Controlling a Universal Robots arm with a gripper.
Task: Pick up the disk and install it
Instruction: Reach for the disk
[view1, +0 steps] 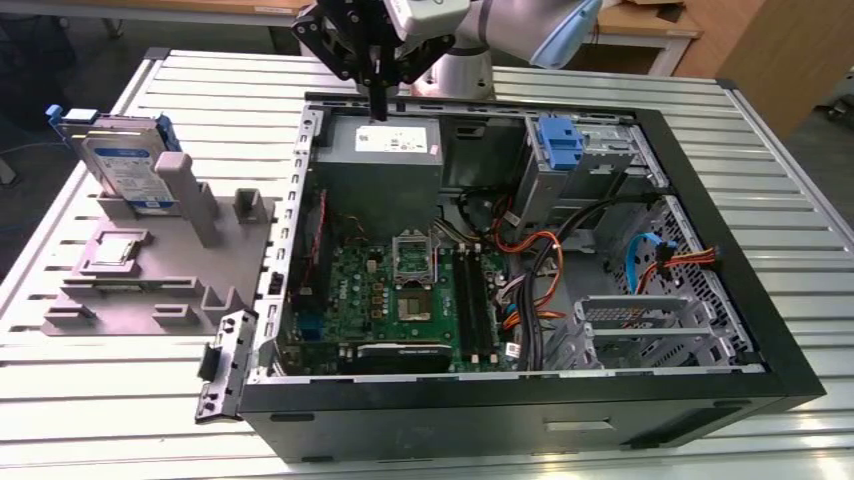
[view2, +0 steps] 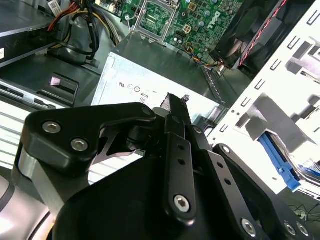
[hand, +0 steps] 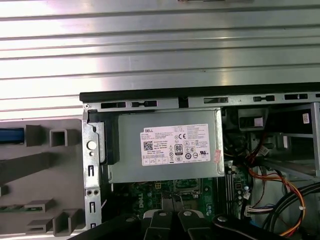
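The disk stands upright in a slot at the far end of the grey fixture, on the exterior view's left; it is silver-grey with a white-and-blue label and blue carrier edges. My gripper hangs over the far edge of the open computer case, just above the grey power supply, well to the right of the disk. Its black fingers are pressed together with nothing between them. In the first wrist view the power supply lies directly below, and the fixture sits beside the case.
Inside the case are a green motherboard, orange and blue cables, a blue bracket in the far drive bay and a metal cage. A small square chip lies on the fixture. Everything rests on a ribbed metal table.
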